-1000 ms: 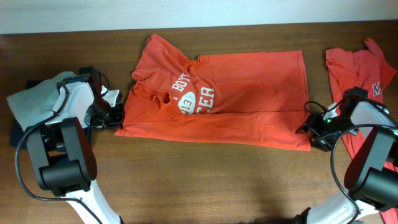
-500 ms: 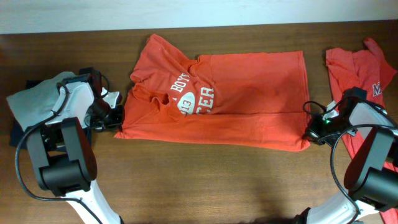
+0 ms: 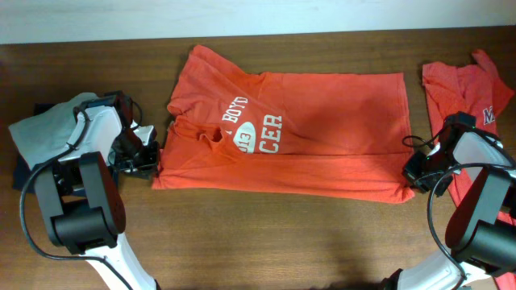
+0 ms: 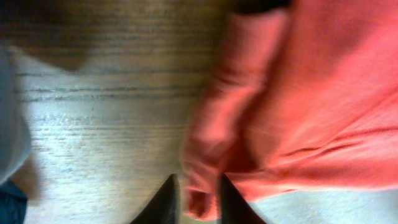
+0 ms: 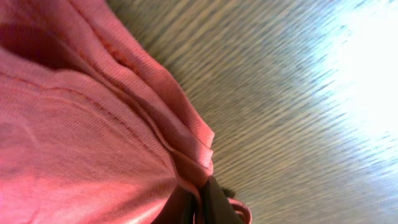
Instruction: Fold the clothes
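The left gripper (image 4: 198,204) sits at the left edge of the orange-red heathered T-shirt (image 3: 322,137) with white chest lettering, close to its near-left corner. In the left wrist view its two dark fingertips (image 4: 166,200) stand a little apart with a rolled lobe of the shirt's edge between them. Whether they press the cloth or only flank it, I cannot tell. The right gripper (image 5: 200,206) is at the right edge of the same shirt, close to the near-right corner. Its fingers are pressed together and pinch the stitched hem, which bunches into a narrow fold right at the tips.

The T-shirt lies spread on the brown wooden table (image 3: 266,242), between the two arms, with its long axis running left to right. The white lettering (image 3: 254,133) and its oval sit on the left half, turned about a quarter turn and reading from near to far. The cloth around them is wrinkled, and a sleeve-like flap points toward the far left. The right half is plain and smoother and ends in a straight edge. A crease runs left to right just inside the near edge.

A second orange-red T-shirt (image 3: 472,84) lies at the right end of the table, partly under the right arm. At the left end, behind the left arm, a pale grey cloth (image 3: 40,129) rests on a dark blue item (image 3: 22,173).
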Controlling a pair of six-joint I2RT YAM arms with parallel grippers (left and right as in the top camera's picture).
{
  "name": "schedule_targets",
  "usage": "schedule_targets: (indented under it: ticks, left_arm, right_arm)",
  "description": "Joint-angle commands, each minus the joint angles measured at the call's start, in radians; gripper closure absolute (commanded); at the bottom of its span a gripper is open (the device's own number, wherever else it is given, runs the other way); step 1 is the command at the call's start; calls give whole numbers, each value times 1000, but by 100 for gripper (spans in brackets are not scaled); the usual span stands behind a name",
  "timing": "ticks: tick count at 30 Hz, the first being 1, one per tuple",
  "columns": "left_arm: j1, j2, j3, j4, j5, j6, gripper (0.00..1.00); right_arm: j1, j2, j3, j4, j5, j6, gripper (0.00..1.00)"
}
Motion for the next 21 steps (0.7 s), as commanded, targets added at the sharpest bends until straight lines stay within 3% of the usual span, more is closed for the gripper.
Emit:
schedule_targets:
  ticks: [1,2,5,10,14,16,21]
  left_arm:
    - [-1,-13,42,-29,-18,-2,66]
    - [-1,-13,74,-49,-17,-2,62]
    - [-1,-13,141,-87,-17,-2,59]
    - [-2,-13,253,-140,-9,-2,52]
    - [-5,-13,298,-130,109,6,44]
    - [-11,-13,303,-96,181,9,42]
    - [-19,-13,303,-61,186,8,42]
  right_arm:
    - [-9,27,-20,0,156,28,77]
    - [-9,27,-15,-6,155,29,62]
    - [-9,27,3,-35,145,29,39]
    - [-10,26,53,-108,145,32,32]
    - [-26,26,82,-155,90,47,27]
    - [-45,26,82,-163,2,47,20]
    - [-61,26,82,-155,-141,47,2]
